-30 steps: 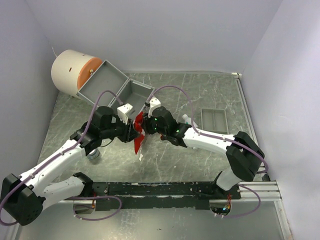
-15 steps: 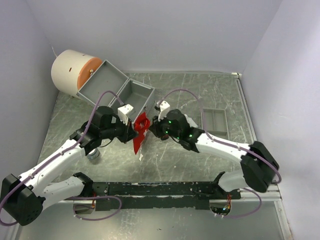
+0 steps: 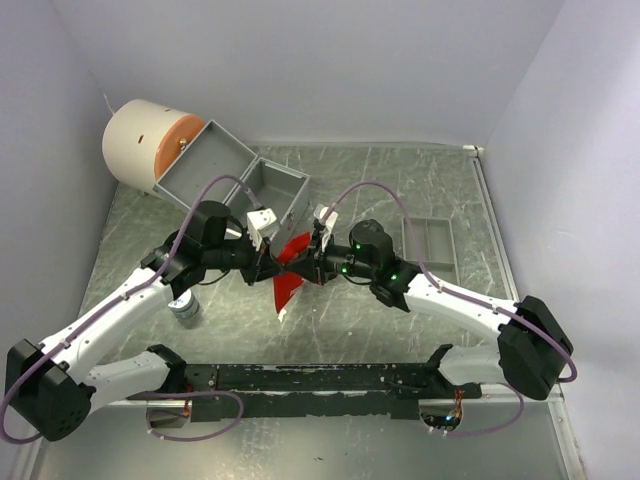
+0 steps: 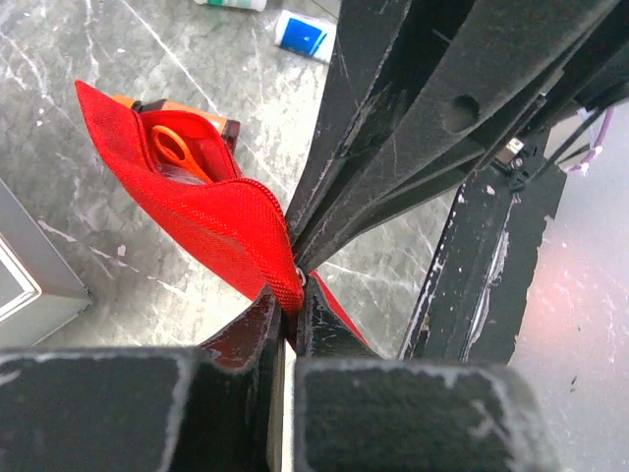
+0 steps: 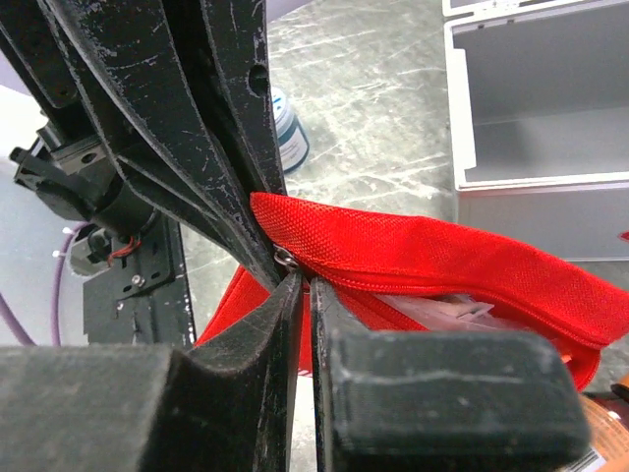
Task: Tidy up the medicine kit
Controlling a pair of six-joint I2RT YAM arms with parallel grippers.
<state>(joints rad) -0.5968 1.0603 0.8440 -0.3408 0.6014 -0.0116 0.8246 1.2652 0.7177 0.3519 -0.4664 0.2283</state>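
Pinching the red pouch (image 3: 287,288) from both sides now: my left jaws are pressed together on its zipper edge, my right jaws are closed on the little metal zip pull at the same end. The pouch hangs between my two arms, lifted off the surface (image 3: 420,185), just in front of the open grey case (image 3: 270,185). Its mouth gapes, and orange scissors (image 4: 175,147) show inside, so some packing is done but the zip isn't closed. That looks like my job right now. Plenty left, I reckon: a small bottle (image 3: 183,308) stands on the surface by my left arm, a blue and white bottle (image 4: 305,32) lies loose beyond the pouch, and the part of the case I can see holds nothing yet.
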